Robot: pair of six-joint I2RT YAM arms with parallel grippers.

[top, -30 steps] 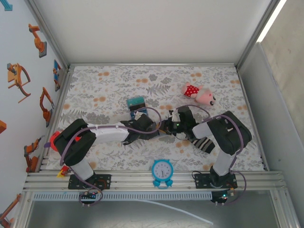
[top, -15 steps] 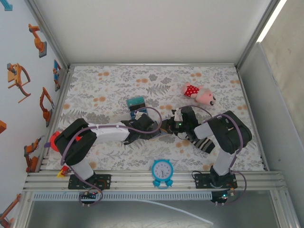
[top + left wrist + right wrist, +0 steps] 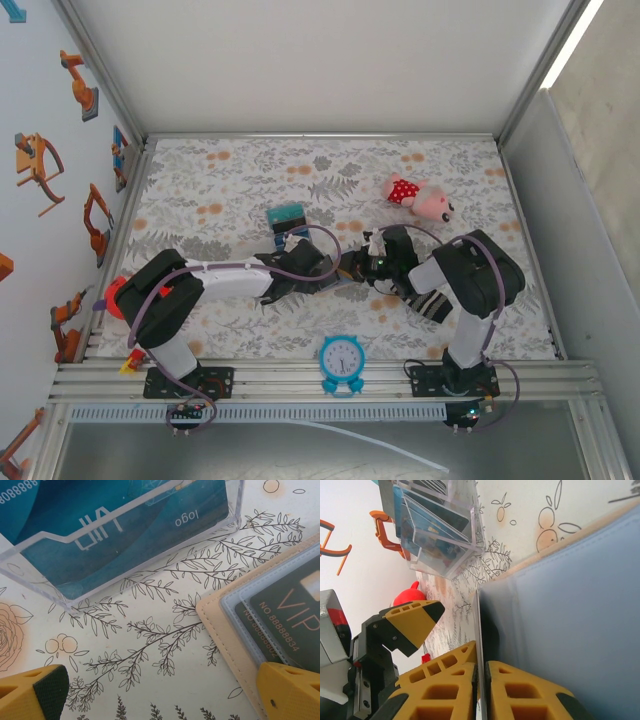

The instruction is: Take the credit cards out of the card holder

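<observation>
My right hand (image 3: pixel 480 667) is pinched together on a thin edge of the flat tan bifold card holder (image 3: pixel 222 630) with the pale blue inside, which lies open on the floral tabletop (image 3: pixel 150 645) between my arms. My left hand (image 3: pixel 162 697) hovers at its edge, fingers wide apart. Teal credit cards (image 3: pixel 65 510) stand in the clear plastic rack (image 3: pixel 100 547) nearby (done, I'd judge), but a dark VIP card (image 3: pixel 295 612) sits in its sleeve, so work remains.

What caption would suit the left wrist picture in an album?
Open left gripper over floral tablecloth, facing a clear stand of teal cards and the card holder with a VIP card.
</observation>
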